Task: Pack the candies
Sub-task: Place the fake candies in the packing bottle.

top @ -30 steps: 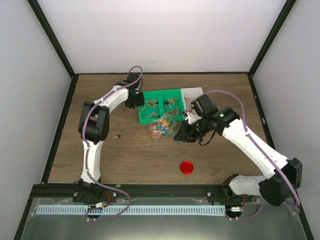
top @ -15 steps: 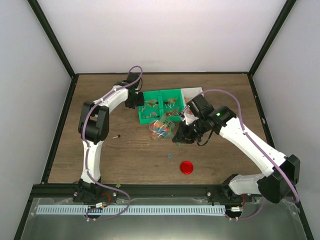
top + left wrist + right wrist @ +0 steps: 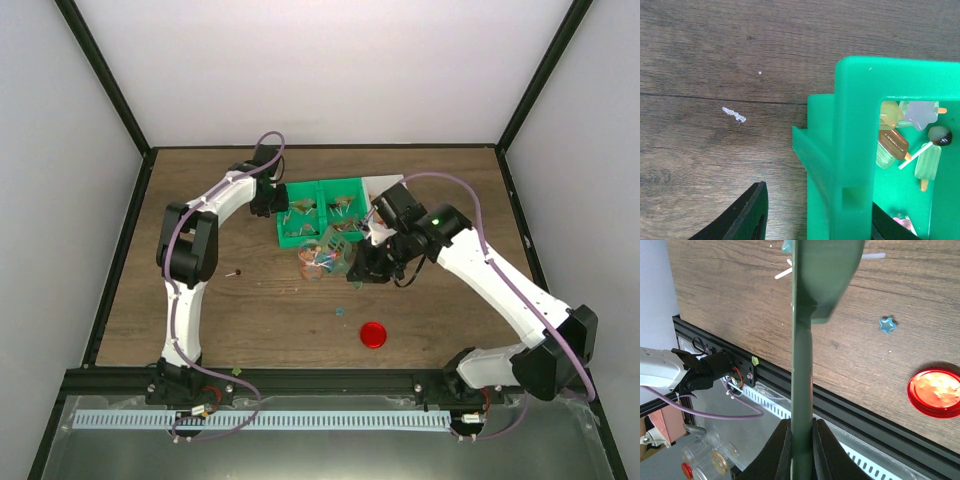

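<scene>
A green tray (image 3: 322, 186) holds candies (image 3: 304, 209) in its compartments; they show in the left wrist view (image 3: 893, 142) as small colourful sweets. More colourful candies (image 3: 320, 259) lie in a clump with something clear just in front of the tray. My left gripper (image 3: 267, 199) is open and straddles the tray's left wall (image 3: 852, 150); the outer finger stands apart from the wall. My right gripper (image 3: 364, 268) is shut on the handle of a green scoop (image 3: 802, 370), whose blade (image 3: 339, 241) is over the clump.
A round red lid (image 3: 373, 334) lies near the front, also in the right wrist view (image 3: 936, 392). A blue star sweet (image 3: 886, 325) lies loose on the wood. A small dark bit (image 3: 237, 272) lies left. A white object (image 3: 385, 184) adjoins the tray's right end.
My right gripper has stayed in about the same place with the scoop. The left arm has not moved.
</scene>
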Controlling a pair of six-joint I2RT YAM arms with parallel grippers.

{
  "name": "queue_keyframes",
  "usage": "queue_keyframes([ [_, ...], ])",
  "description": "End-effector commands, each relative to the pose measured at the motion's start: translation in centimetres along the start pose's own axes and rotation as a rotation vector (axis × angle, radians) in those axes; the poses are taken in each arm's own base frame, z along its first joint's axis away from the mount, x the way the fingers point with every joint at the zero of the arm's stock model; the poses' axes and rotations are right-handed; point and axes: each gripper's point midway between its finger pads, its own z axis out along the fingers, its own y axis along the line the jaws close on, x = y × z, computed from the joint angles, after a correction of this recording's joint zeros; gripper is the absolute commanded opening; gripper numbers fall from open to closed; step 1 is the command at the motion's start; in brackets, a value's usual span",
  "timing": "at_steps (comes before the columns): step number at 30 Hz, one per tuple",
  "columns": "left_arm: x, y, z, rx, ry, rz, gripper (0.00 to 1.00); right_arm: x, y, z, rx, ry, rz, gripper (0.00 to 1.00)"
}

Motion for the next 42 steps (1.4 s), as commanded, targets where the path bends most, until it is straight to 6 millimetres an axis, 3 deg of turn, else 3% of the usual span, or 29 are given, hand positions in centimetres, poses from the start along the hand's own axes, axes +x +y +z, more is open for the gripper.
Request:
queue_keyframes([
  [1, -0.6, 0.0, -0.9, 0.012, -0.023, -0.013, 0.4, -0.5, 0.9, -0.9, 0.007, -0.018, -0.036, 0.01],
  [11, -0.5, 0.2, -0.8, 0.009, -0.02, -0.015, 0.4, -0.7, 0.8, -1.4, 0.048, -0.002, -0.034, 0.01],
  [22, -0.5, 0.2, -0.7, 0.01, -0.02, -0.015, 0.4, -2.0, 2.1, -2.4, 0.066, -0.017, -0.037, 0.01],
  [32, -0.5, 0.4, -0.7, 0.004, -0.016, -0.012, 0.4, -1.1, 1.8, -1.3, 0.072, 0.033, -0.01, 0.01],
  [42, -0.3, 0.6, -0.5, 0.001, -0.01, -0.012, 0.4, 0.1, 0.1, 0.3, 0.118, 0.087, -0.006, 0.01],
])
